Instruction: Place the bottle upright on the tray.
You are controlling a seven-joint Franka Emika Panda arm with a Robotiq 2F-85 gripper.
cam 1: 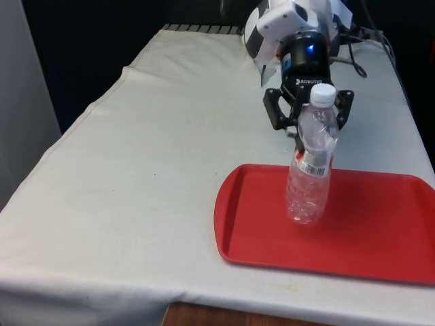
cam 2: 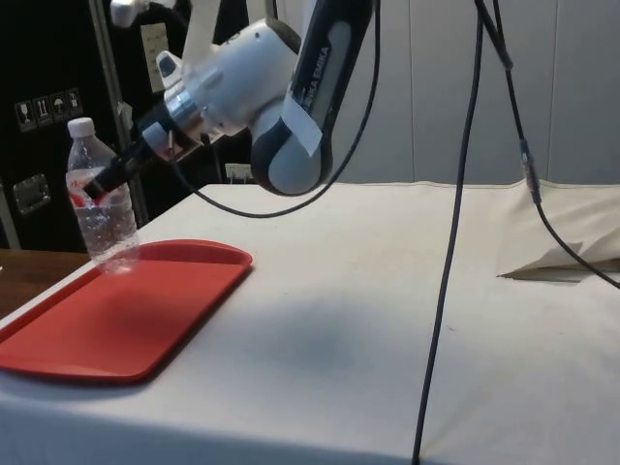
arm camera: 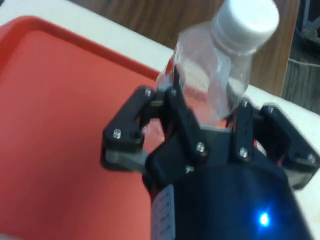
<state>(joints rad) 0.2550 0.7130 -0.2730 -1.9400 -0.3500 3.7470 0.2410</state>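
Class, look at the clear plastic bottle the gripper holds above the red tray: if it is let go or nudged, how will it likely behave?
The bottle looks empty, so probably light and easily knocked. Its wall is dented near the gripper, suggesting thin plastic that gives under squeeze. Tall and narrow above the tray, it could drop, tip and then roll.

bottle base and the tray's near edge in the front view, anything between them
Nothing: bare red tray runs from the bottle to its near edge.

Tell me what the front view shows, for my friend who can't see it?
A black two-finger gripper holds a clear plastic bottle with a white cap in the air above a red plastic tray. The tray lies on a white tablecloth at the front view's right.
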